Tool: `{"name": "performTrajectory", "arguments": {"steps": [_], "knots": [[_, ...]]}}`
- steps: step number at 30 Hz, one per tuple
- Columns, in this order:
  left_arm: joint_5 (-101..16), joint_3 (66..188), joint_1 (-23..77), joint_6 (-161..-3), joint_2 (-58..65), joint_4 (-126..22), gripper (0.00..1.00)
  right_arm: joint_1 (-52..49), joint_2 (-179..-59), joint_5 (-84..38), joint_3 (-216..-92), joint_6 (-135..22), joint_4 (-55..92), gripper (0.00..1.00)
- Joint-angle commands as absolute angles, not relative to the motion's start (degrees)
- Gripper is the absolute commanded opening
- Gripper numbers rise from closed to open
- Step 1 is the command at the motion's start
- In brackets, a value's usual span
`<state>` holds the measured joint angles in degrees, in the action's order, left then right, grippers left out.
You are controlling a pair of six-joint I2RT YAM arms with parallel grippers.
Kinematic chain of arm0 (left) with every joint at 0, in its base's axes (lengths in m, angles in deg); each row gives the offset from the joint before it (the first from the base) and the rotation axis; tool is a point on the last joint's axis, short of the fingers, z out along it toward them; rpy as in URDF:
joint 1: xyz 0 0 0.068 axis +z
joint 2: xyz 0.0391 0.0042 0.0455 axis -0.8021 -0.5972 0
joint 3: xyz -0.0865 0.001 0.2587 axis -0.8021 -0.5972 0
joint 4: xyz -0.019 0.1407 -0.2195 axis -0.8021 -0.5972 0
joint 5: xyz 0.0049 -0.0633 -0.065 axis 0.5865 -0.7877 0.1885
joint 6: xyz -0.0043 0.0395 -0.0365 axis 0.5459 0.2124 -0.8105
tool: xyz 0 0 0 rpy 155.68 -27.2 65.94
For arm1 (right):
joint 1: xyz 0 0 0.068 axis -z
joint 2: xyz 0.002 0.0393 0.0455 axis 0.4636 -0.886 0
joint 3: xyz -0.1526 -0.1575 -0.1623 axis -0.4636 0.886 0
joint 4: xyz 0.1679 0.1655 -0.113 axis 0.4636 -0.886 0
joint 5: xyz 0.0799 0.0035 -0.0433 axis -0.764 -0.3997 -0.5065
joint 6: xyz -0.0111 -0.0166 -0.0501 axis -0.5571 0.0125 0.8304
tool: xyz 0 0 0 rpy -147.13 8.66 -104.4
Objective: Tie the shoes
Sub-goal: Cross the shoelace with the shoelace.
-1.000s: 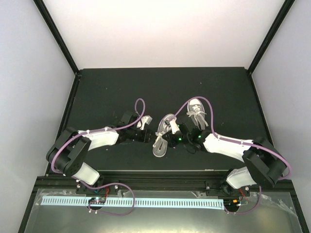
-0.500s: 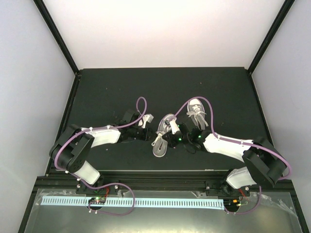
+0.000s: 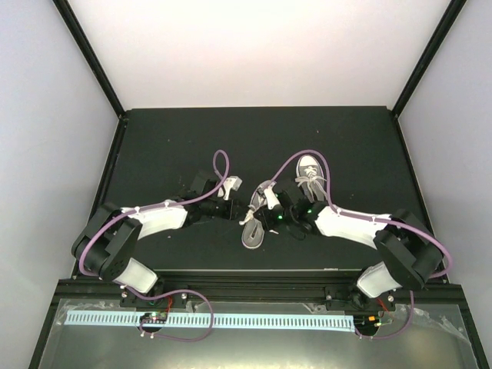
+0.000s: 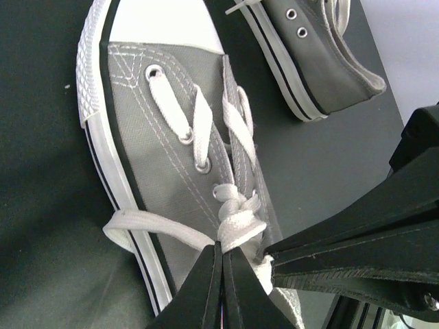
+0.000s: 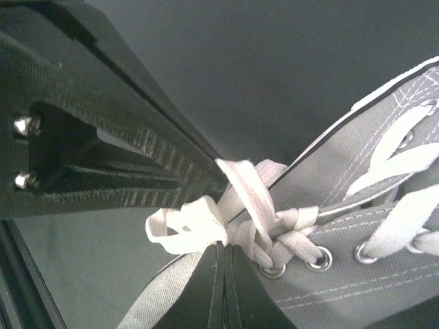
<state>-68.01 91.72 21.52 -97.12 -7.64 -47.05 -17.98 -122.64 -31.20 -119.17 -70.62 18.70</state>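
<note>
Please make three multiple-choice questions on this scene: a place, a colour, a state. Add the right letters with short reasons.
1. In the top view, where is the far shoe from the near shoe?
A) left of it
B) behind it, to the right
C) on top of it

2. What colour are the laces?
A) black
B) red
C) white

3. The left hand is
A) wide open
B) shut on the laces
C) out of view

Answers:
1. B: the top view shows it farther back and right.
2. C: both wrist views show white.
3. B: it pinches a lace.
</note>
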Motion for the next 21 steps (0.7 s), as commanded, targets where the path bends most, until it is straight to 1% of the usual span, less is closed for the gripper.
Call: {"name": "performTrajectory", "arguments": {"steps": [1, 8, 13, 21], "knots": [[-68.42, 90.77, 21.78, -96.55, -5.62, -45.78, 0.02, -17.92, -124.56, -30.22, -121.68, -71.65, 17.76, 0.02], [-68.61, 89.73, 21.77, -96.55, -4.52, -45.63, 0.01, -18.24, -127.09, -28.68, -122.96, -73.32, 18.07, 0.02], [-68.7, 89.04, 21.76, -96.54, -3.52, -45.33, 0.01, -18.83, -129.01, -25.19, -124.24, -74.64, 16.64, 0.02], [-70.35, 87.59, 21.46, -95.2, -2.85, -44.5, 0.01, -19.0, -129.64, -22.54, -124.32, -76.59, 16.24, 0.02]]}}
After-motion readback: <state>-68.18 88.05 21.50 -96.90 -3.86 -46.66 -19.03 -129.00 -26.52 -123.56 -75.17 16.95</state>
